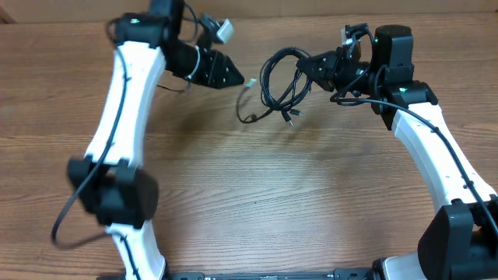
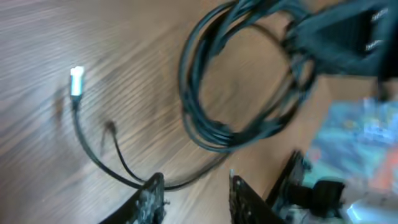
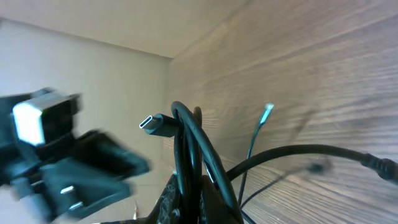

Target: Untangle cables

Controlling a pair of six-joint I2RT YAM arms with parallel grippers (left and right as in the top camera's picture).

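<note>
Wood-grain brown tabletop (image 1: 257, 202) fills the near part of the scene, matte and finely streaked. Two arms with smooth white shells and black joints rise from its near edge: the left arm (image 1: 124, 117) on the left side and the right arm (image 1: 436, 148) on the right. Both reach toward the far side.

There, right of centre, hang the thin black cables (image 1: 268, 87) (image 2: 186, 93) (image 3: 186, 137). They are glossy round cords wound into one loose oval coil of several turns, and how many separate cords make it up cannot be told. Two thinner strands trail out of the coil toward the near left. One ends in a small pale plug tip (image 1: 250, 82) (image 2: 76, 81) (image 3: 267, 112). One flat, silver-mouthed plug (image 3: 152, 122) juts from the top of the bundle.

The right gripper (image 1: 313, 67) (image 3: 193, 205) is clamped on the coil's right side, with the cords pinched between its dark fingers and lifted clear of the wood. The left gripper (image 1: 232, 78) (image 2: 193, 190) hangs just left of the coil. Its two scuffed black fingers are parted with nothing between them, and the trailing strands pass right beside its left finger.
</note>
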